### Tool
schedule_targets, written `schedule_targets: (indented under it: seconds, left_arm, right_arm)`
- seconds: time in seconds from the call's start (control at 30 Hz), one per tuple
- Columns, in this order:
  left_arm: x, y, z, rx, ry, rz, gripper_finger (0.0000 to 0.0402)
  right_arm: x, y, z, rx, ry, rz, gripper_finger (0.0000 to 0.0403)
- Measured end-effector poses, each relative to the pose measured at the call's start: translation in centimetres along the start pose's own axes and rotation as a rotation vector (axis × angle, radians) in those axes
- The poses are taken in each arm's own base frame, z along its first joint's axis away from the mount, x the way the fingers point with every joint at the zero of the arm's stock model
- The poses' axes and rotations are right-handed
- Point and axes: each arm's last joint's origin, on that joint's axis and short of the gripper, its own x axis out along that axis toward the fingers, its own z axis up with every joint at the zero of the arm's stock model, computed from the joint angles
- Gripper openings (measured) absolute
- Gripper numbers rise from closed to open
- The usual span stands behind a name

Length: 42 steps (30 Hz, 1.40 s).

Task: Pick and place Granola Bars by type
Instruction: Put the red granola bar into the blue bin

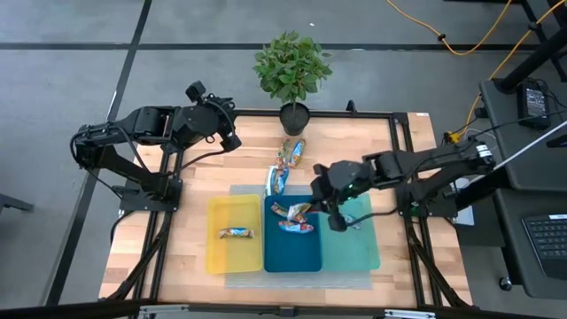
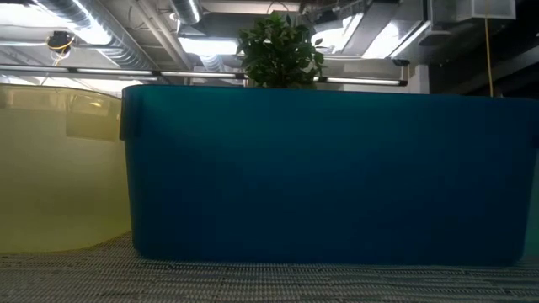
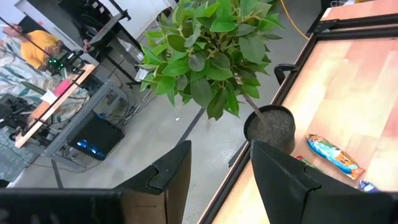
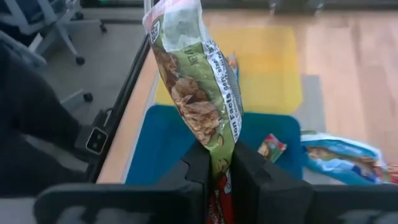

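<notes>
Right gripper point(image 4: 217, 163) was clamped on a granola bar point(image 4: 198, 93) in a green and white wrapper, the bar standing up between its two dark fingers point(image 4: 198, 163). Seen from above, this gripper point(image 1: 335, 215) hung over the seam between the dark blue tray point(image 1: 292, 252) and the teal tray point(image 1: 359, 248). Just beside it, in the blue tray, lay one bar point(image 1: 294, 217) in a blue wrapper and one in a red, green and brown wrapper. Farther off on the same side, one orange-brown bar point(image 1: 236, 233) lay in the yellow tray point(image 1: 221, 252). Beyond the gripper, toward the potted plant point(image 1: 292, 71), more bars point(image 1: 288, 164) lay loose on the wooden table point(image 1: 186, 230), one of them touching the blue tray's far edge.

Left gripper point(image 3: 221, 165) waited well apart near the table's far edge, its fingers parted with nothing between them, facing the plant point(image 3: 211, 56); one blue-wrapped bar point(image 3: 333, 154) lay on the wood near the pot. From table height, the walls of the blue tray point(image 2: 328, 168) and yellow tray point(image 2: 59, 168) showed.
</notes>
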Motion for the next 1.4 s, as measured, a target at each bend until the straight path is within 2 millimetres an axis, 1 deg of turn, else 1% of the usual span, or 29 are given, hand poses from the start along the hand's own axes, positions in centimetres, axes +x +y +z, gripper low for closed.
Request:
schedule_targets:
  seconds: [0.23, 0.43, 0.53, 0.63, 0.83, 1.0, 1.13, 1.4]
  left_arm:
    - [0.0, 0.0, 0.0, 0.0, 0.0, 0.0, 0.0159]
    - [0.0, 0.0, 0.0, 0.013, 0.0, 0.0, 0.0159]
    - [0.0, 0.0, 0.0, 0.052, 0.0, 0.001, 0.0159]
    - [0.0, 0.0, 0.0, 0.068, 0.0, 0.001, 0.0159]
    - [0.0, 0.0, 0.0, 0.023, 0.002, 0.0, 0.0159]
    - [0.0, 0.0, 0.0, -0.029, 0.002, -0.011, 0.0159]
    - [0.0, -0.1, 0.0, -0.07, 0.002, -0.023, 0.0159]
    - [0.0, -0.1, 0.0, -0.132, 0.004, -0.043, 0.0159]
  right_arm:
    - [4.4, -0.3, -1.5, -0.014, 0.155, 0.011, 0.0042]
    - [8.3, -0.5, -3.0, -0.072, 0.278, 0.102, 0.0043]
    - [10.1, -0.1, -3.7, -0.076, 0.306, 0.136, 0.0043]
    - [11.7, 0.7, -4.6, -0.075, 0.35, 0.113, 0.0043]
    - [15.0, 1.7, -6.9, -0.069, 0.447, 0.075, 0.0044]
    - [16.8, 1.8, -8.3, -0.032, 0.508, 0.063, 0.0044]
    - [17.7, 1.4, -8.9, -0.023, 0.52, 0.028, 0.0044]
    - [18.1, 0.7, -8.4, 0.047, 0.462, -0.034, 0.0045]
